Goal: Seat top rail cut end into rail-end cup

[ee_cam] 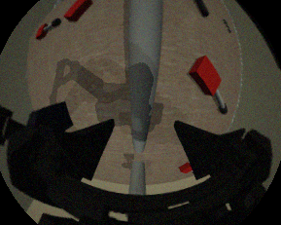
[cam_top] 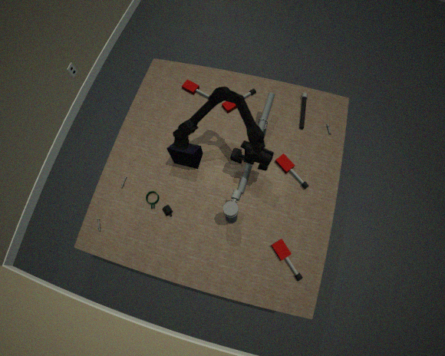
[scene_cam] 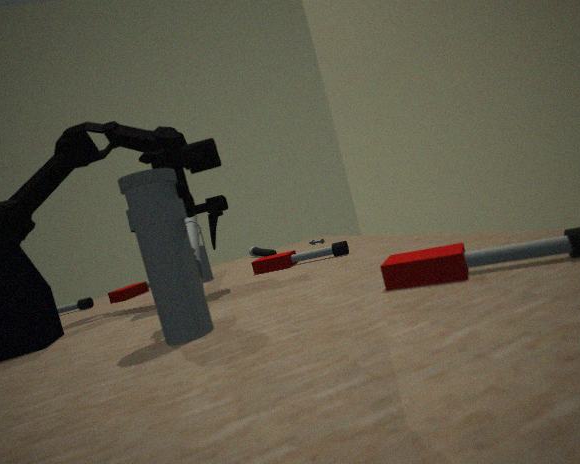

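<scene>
The grey rail (cam_top: 268, 105) (ee_cam: 145, 28) runs through the loop cap (cam_top: 265, 129) toward the big post (cam_top: 231, 219) (scene_cam: 173, 285). Its near end meets the pale end cup (cam_top: 235, 195) beside the post; how deep it sits cannot be told. The brace band (scene_cam: 156, 219) is high on the post, just under the post cap (cam_top: 230, 209) (scene_cam: 148, 181). My gripper (cam_top: 250, 159) (ee_cam: 144, 123) is open and empty, above the rail's middle, with a finger to each side of it in the wrist view. Contact with the rail is not visible. The cup is hidden behind the post in the exterior view.
Red blocks with grey handles lie right of the rail (cam_top: 285, 163), at the front right (cam_top: 281, 249) and at the back (cam_top: 190, 87). A dark cylinder (cam_top: 302, 113) lies at the back right. A black fitting (cam_top: 167, 210) and a green ring lie left of the post.
</scene>
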Tool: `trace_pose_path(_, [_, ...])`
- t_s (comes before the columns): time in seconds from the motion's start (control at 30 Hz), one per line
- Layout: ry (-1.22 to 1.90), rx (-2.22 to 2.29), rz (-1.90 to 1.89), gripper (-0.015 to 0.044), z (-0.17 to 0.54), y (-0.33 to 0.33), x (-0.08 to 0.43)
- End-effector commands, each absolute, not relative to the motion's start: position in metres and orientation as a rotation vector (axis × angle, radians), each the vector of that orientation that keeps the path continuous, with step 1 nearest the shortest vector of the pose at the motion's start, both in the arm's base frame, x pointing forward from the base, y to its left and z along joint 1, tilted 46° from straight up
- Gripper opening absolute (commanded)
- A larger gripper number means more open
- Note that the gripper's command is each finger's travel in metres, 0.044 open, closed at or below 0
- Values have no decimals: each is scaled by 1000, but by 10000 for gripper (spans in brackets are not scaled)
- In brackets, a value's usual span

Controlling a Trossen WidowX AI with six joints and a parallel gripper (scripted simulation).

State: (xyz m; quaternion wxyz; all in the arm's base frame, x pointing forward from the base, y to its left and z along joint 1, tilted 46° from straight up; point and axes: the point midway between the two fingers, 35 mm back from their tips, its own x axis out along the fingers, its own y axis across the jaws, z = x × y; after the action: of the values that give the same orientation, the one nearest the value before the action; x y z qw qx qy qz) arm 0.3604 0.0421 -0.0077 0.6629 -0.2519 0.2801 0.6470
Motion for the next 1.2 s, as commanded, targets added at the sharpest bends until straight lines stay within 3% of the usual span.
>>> trace_pose_path(0.0, [637, -559, 1466, 440, -14, 48, 359])
trace_pose_path(1.0, [634, -556, 1467, 440, -44, 81, 357])
trace_pose_path(1.17, [635, -556, 1467, 309, -44, 80, 358])
